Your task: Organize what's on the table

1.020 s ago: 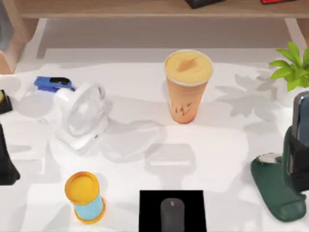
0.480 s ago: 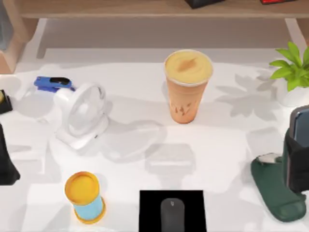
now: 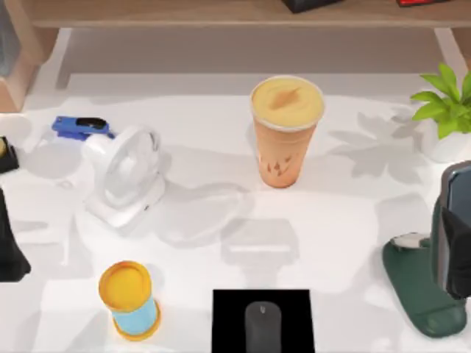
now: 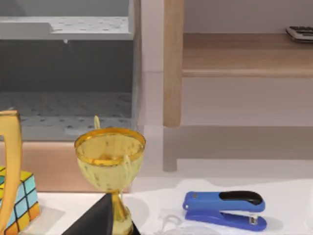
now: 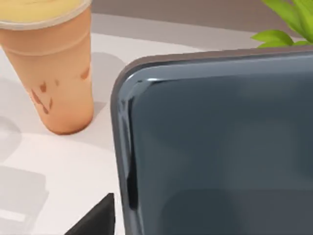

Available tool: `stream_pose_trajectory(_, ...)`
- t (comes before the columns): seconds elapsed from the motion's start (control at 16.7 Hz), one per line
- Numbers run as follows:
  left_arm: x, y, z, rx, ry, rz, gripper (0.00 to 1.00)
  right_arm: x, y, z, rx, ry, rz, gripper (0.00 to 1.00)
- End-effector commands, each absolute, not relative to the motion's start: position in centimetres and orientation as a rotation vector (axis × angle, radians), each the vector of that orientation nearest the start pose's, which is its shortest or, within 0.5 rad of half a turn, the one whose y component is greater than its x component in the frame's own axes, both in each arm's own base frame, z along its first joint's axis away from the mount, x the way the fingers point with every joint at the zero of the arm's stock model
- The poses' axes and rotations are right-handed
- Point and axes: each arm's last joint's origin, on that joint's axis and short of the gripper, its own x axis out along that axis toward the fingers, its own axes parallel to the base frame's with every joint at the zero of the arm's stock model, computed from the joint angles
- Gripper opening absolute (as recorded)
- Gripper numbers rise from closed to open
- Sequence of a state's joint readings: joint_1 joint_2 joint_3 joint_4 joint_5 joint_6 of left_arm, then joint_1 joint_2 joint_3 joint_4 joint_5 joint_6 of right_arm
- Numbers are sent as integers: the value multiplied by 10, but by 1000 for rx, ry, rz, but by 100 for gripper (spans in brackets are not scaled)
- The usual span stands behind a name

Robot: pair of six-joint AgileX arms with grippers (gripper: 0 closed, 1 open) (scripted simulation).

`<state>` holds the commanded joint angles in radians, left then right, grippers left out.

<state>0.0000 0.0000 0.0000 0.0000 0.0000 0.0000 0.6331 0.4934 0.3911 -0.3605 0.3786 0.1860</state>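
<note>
we judged the task mostly unfinished: the phone sat at the green stand, items littered the table, and neither gripper's finger state could be told

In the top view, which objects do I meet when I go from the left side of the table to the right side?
Blue stapler → white fan → orange drink cup → dark green stand. The yellow-lidded container, the mouse on its black pad and the plant overlap these in left-right position, so I leave them out.
</note>
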Motion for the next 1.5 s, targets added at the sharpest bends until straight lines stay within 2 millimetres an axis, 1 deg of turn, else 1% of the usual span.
stream_pose_trajectory(0.18,106,-1,160,0,0,0,100,98,65,214,-33,416,224,100)
stream_pose_trajectory(0.3,106,-1,160,0,0,0,100,93,67,214,-44,429,227,100)
stream_pose_trajectory(0.48,106,-1,160,0,0,0,100,91,71,217,-70,454,224,100)
stream_pose_trajectory(0.78,106,-1,160,0,0,0,100,91,71,217,-69,452,224,100)
stream_pose_trajectory(0.84,106,-1,160,0,0,0,100,92,70,219,-57,437,226,100)
stream_pose_trajectory(1.02,106,-1,160,0,0,0,100,93,60,236,23,322,239,100)
stream_pose_trajectory(1.14,106,-1,160,0,0,0,100,93,50,249,73,202,241,100)
stream_pose_trajectory(1.26,106,-1,160,0,0,0,100,92,38,255,94,76,227,100)
stream_pose_trajectory(1.38,106,-1,160,0,0,0,100,90,27,253,86,-26,195,100)
stream_pose_trajectory(1.5,106,-1,160,0,0,0,100,91,18,241,59,-86,149,100)
